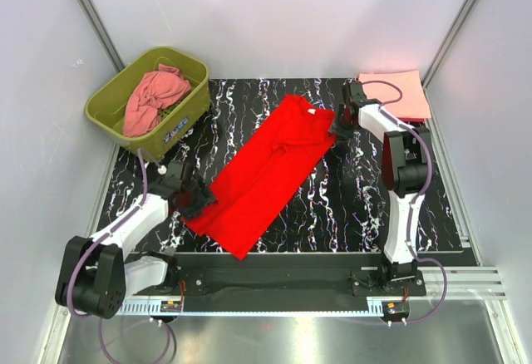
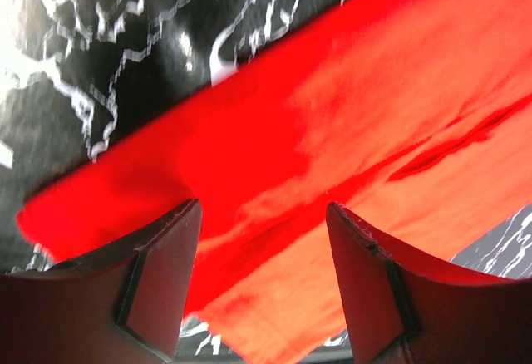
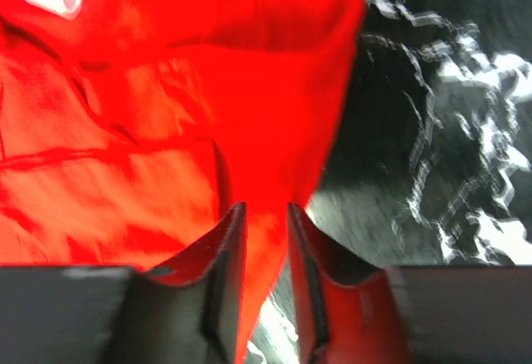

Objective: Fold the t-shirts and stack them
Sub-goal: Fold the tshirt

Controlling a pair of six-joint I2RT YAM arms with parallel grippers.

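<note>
nearest, my left tool (image 1: pixel 198 199) stands wide over the hem of the red t-shirt (image 1: pixel 268 173), spread diagonally on the surface (image 1: pixel 357 206); at its far collar end my right tool (image 3: pixel 266 214) is narrow, slightly open over the edge; i judge a fold is being set up, and next the left must grip.

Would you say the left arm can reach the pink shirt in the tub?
Probably yes: the tub sits open-topped on the left, the pink shirt uncovered, the left gripper open.
</note>
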